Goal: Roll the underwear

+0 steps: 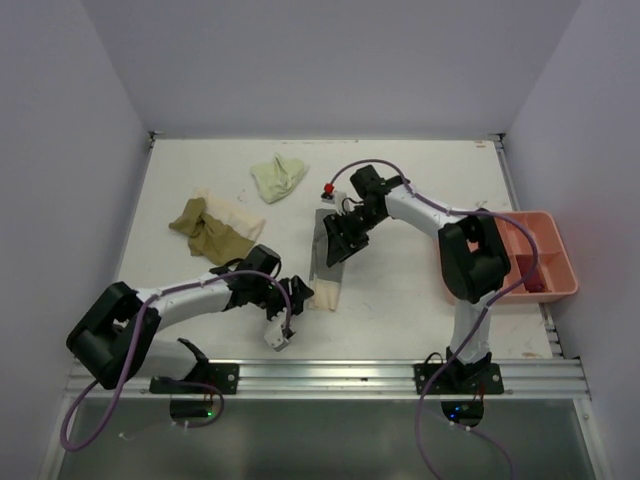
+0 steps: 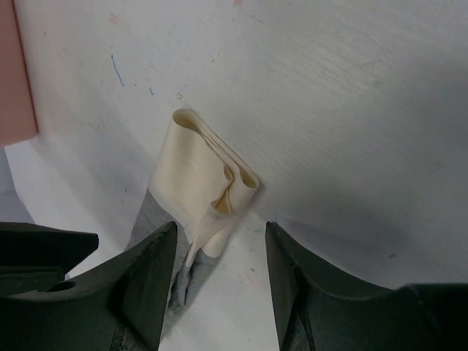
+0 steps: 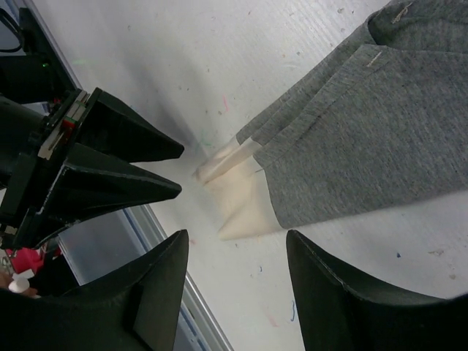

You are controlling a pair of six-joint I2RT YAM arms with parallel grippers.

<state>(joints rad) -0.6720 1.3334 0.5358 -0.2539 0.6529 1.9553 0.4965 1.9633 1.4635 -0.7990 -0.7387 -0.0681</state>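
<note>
Four garments are counted from above: grey piece (image 1: pixel 330 235) mid-table between left gripper (image 1: pixel 297 296) and right gripper (image 1: pixel 340 243); olive-tan and cream piece (image 1: pixel 237 212), pale green piece (image 1: pixel 278 178) far left; dark red piece (image 1: pixel 532 272) in one tray (image 1: pixel 530 214). At the left wrist, two fingers (image 2: pixel 150 278) are seen parted astride one cream fold (image 2: pixel 201 164). At the right wrist, two fingers (image 3: pixel 164 285) are seen parted over the grey end, nothing gripped.

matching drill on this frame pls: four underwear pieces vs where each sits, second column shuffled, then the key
Column 1
1. grey underwear
2. olive underwear
3. pale green underwear
4. dark red underwear

Column 2
A. in the pink tray
B. left part of the table
C. middle of the table, laid out as a long strip
D. far part of the table

Pairs: 1-C; 2-B; 3-D; 4-A
</note>
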